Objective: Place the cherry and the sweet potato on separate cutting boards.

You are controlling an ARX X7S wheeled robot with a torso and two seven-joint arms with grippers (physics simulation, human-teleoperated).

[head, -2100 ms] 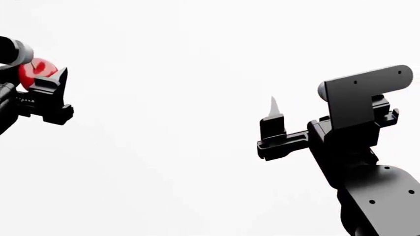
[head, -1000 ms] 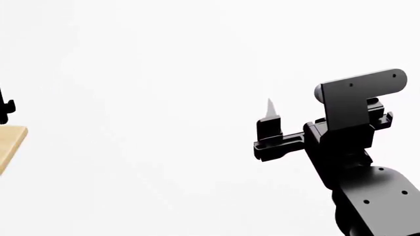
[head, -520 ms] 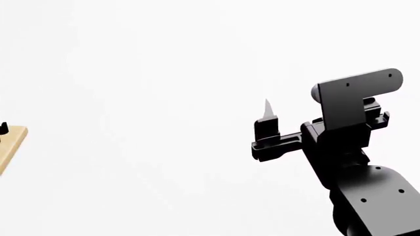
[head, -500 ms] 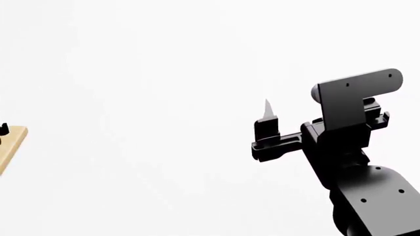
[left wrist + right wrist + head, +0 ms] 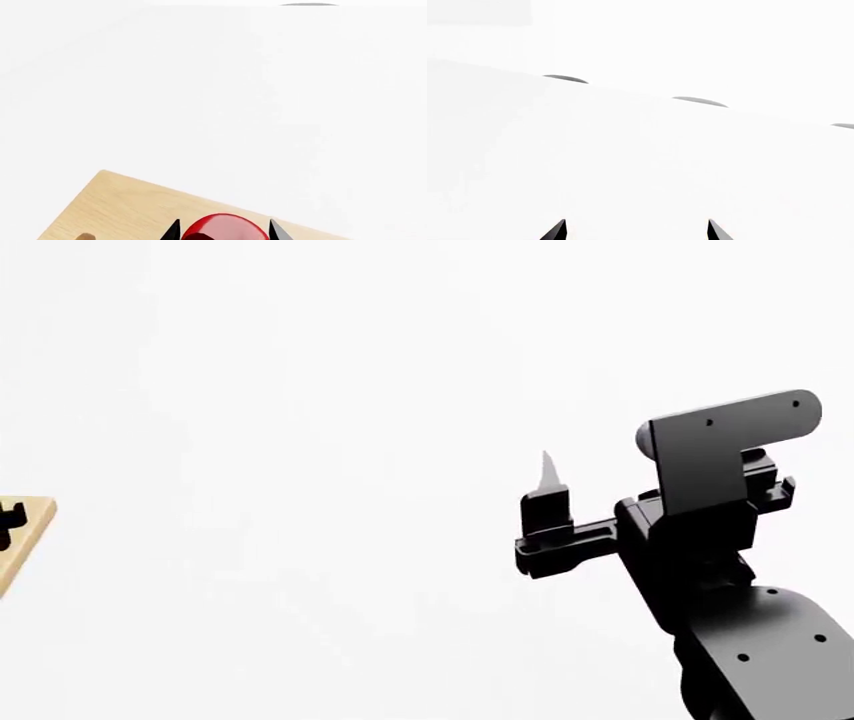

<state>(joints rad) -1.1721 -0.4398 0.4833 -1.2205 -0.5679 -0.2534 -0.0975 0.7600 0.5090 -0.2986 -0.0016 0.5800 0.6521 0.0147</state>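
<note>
- A glossy bright-red round cherry (image 5: 224, 227) sits between the two dark pointed fingertips (image 5: 173, 231) of the left gripper (image 5: 224, 234).
- Beneath it lies a flat light-tan wooden cutting board (image 5: 127, 205) on a plain white surface (image 5: 213, 100).

The cherry (image 5: 223, 227) is glossy bright red with a pale highlight, flanked at 9 and 3 o'clock by black fingertips (image 5: 172, 231). The cutting board (image 5: 127, 210) beneath is light tan with faint wood grain. The right arm (image 5: 707, 540) is matte black, its one visible fingertip (image 5: 549, 472) light grey. The table (image 5: 334, 440) appears plain white.
</note>
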